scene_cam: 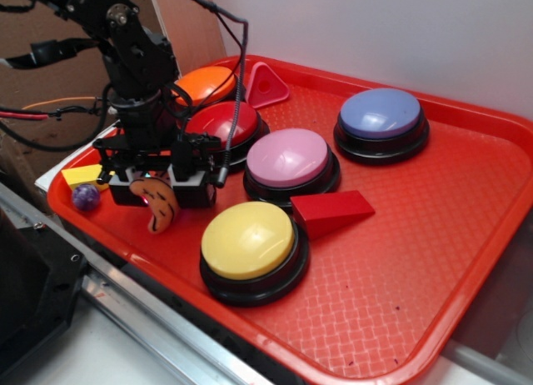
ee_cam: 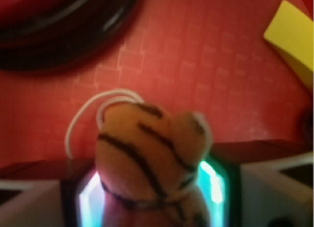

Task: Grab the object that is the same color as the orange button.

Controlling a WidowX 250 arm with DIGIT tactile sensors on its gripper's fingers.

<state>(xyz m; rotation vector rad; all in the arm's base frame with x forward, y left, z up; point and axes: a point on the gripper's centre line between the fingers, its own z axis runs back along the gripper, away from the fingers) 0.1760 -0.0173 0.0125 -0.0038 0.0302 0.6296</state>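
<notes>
The gripper [scene_cam: 160, 195] clamps the tiger toy [scene_cam: 158, 205] near the tray's [scene_cam: 466, 260] left edge, a yellow wedge [scene_cam: 81, 177] and purple ball [scene_cam: 86, 197] just beside it. Behind stand the red button [scene_cam: 225, 122] and orange button [scene_cam: 204, 83]; bare tray opens far right

Striped orange plush toy [scene_cam: 157, 205] clamped between fingers [ee_cam: 91, 200]; orange button [scene_cam: 205, 84] behind

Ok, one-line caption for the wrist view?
Striped orange plush toy held between the jaws above the red tray.
</notes>
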